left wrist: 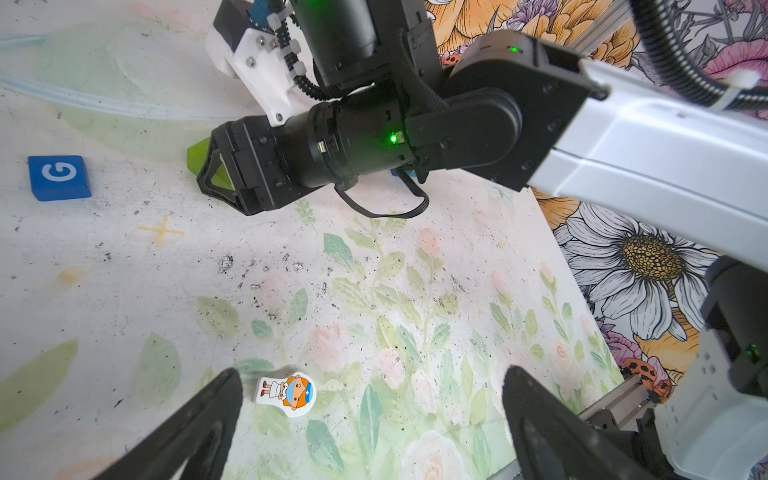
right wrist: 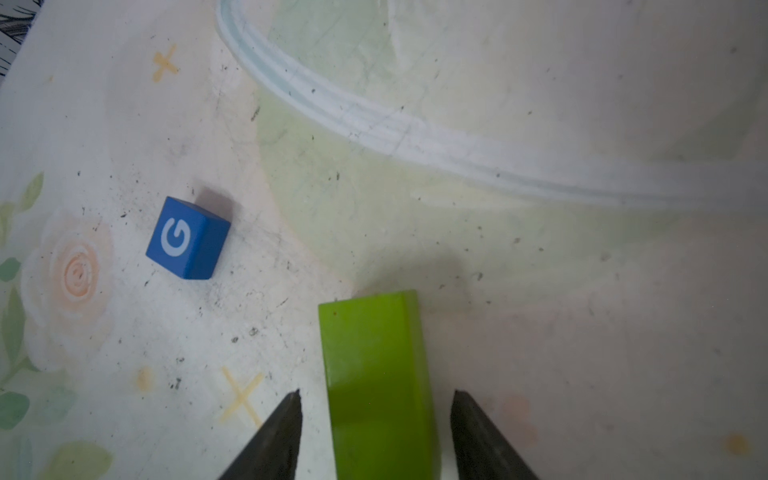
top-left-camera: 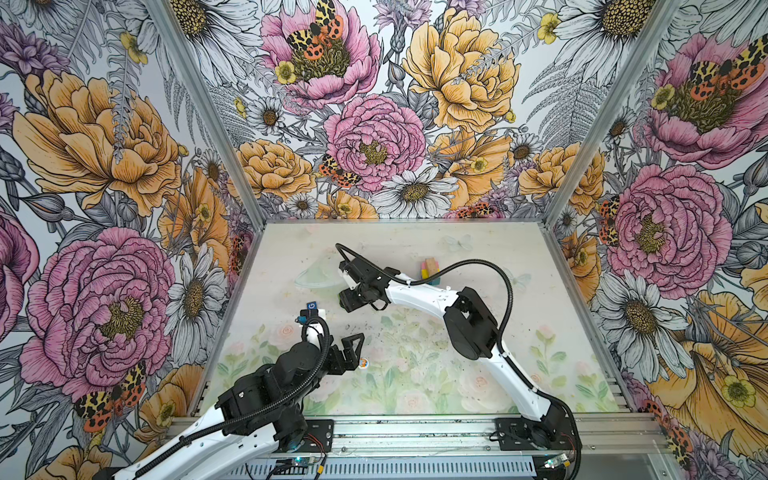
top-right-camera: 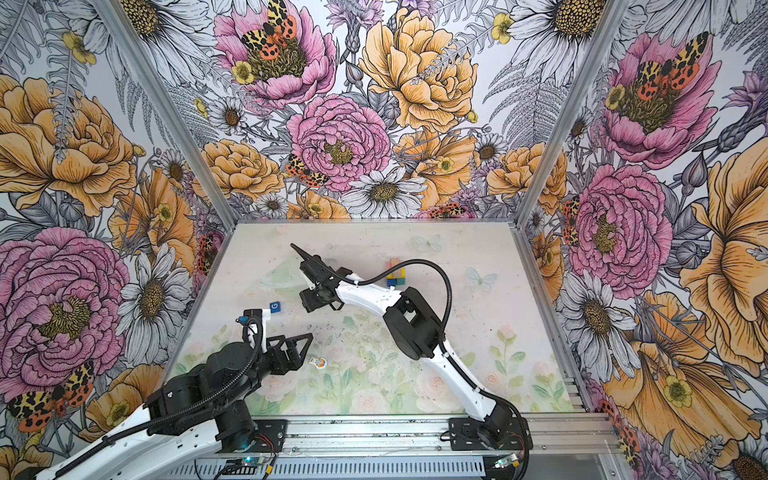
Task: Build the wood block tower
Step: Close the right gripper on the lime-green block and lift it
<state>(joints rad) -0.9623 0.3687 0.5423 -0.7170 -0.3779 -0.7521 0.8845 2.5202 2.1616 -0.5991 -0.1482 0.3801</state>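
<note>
Right gripper (right wrist: 376,419) astride the green brick (right wrist: 374,374) in the right wrist view, one dark finger on each side, a sliver of table showing between each fingertip and the brick's flanks; not clearly clamped, contact impossible to confirm. Seen only partly in the left wrist view: a lime corner (left wrist: 199,156) poking out past the black jaw frame. Hidden altogether in both top views, under the right wrist housing.

Left gripper (left wrist: 370,399) spread wide, holding nothing, hovering above the table (left wrist: 124,270) just beside a small cartoon figure piece (left wrist: 286,394), visible also in a top view (top-right-camera: 318,362).

Near the green brick, apart from it, a dark blue cube marked G (right wrist: 187,239), lying alone on the table; also in a top view (top-right-camera: 275,307).

Tower (top-right-camera: 395,272) visible in both top views, a bit of its base also in the left wrist view, far side of the table behind the right forearm: blue and teal at the base, yellow, pink and bare wood above, well apart from both grippers.
</note>
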